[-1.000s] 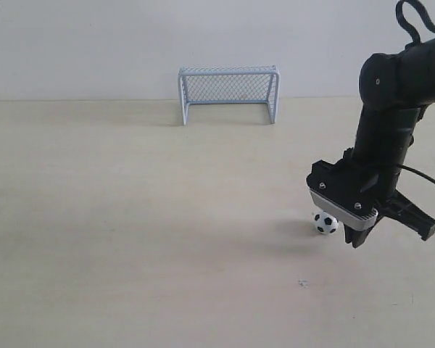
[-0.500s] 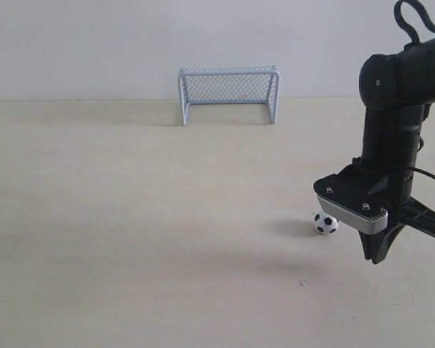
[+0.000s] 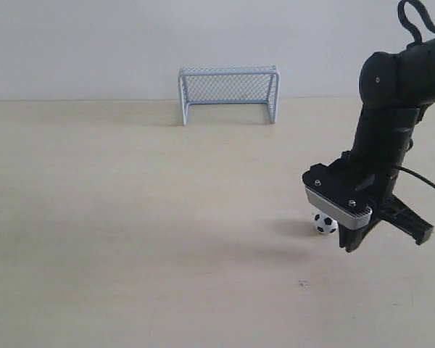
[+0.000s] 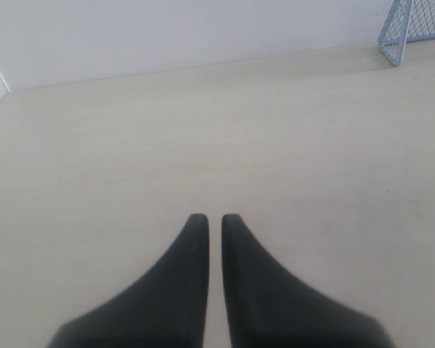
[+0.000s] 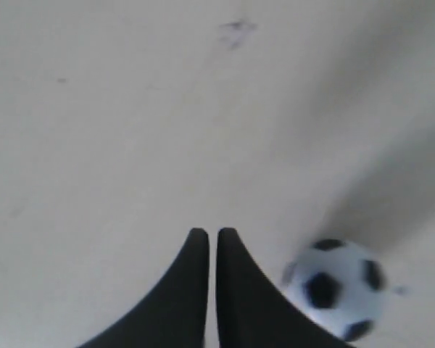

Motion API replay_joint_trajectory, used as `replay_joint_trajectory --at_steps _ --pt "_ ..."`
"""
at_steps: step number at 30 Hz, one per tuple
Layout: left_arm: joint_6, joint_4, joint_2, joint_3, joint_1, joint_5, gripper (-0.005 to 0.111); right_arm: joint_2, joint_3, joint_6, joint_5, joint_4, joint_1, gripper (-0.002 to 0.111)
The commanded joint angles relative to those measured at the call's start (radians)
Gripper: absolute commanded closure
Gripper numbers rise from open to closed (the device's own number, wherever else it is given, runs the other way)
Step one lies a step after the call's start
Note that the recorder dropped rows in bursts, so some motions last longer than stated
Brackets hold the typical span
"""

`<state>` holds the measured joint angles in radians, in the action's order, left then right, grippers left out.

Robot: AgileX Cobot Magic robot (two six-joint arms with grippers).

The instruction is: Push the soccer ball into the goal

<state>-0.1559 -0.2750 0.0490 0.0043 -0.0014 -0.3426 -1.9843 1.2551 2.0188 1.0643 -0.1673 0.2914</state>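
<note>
The small black-and-white soccer ball [image 3: 323,223] lies on the pale table at the right, well in front of the goal [image 3: 228,93], which stands at the back by the wall. My right gripper [image 3: 347,244] points down just right of the ball, its silver wrist plate hanging partly over it. In the right wrist view the right gripper [image 5: 206,233] is shut on nothing, and the soccer ball [image 5: 337,288] lies just beside the fingers. My left gripper [image 4: 214,217] is shut and empty over bare table, with a corner of the goal [image 4: 412,29] far off.
The pale wooden table [image 3: 130,217] stretches between ball and goal with nothing on it. A small dark mark [image 3: 302,283] sits near the front. A white wall runs behind the goal. The left arm does not show in the exterior view.
The right gripper moved back to the right half a second ago, then swung left again, close over the ball. The ball has barely shifted.
</note>
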Motion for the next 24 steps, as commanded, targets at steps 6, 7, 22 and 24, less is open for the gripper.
replay_joint_trajectory --at_steps 6,7,22,24 --pt "-0.009 0.0 0.006 -0.004 -0.008 0.005 0.1 -0.035 0.006 0.046 -0.589 -0.203 0.037 0.108" --pt "-0.009 0.0 0.006 -0.004 -0.008 0.005 0.1 -0.014 0.006 0.035 -0.499 -0.201 0.028 0.108" --pt "-0.009 0.0 0.006 -0.004 -0.008 0.005 0.1 0.257 0.006 -0.082 -0.005 -0.098 -0.132 0.108" --pt "-0.009 0.0 0.006 -0.004 -0.008 0.005 0.1 0.278 0.006 -0.09 0.024 -0.098 -0.132 0.108"
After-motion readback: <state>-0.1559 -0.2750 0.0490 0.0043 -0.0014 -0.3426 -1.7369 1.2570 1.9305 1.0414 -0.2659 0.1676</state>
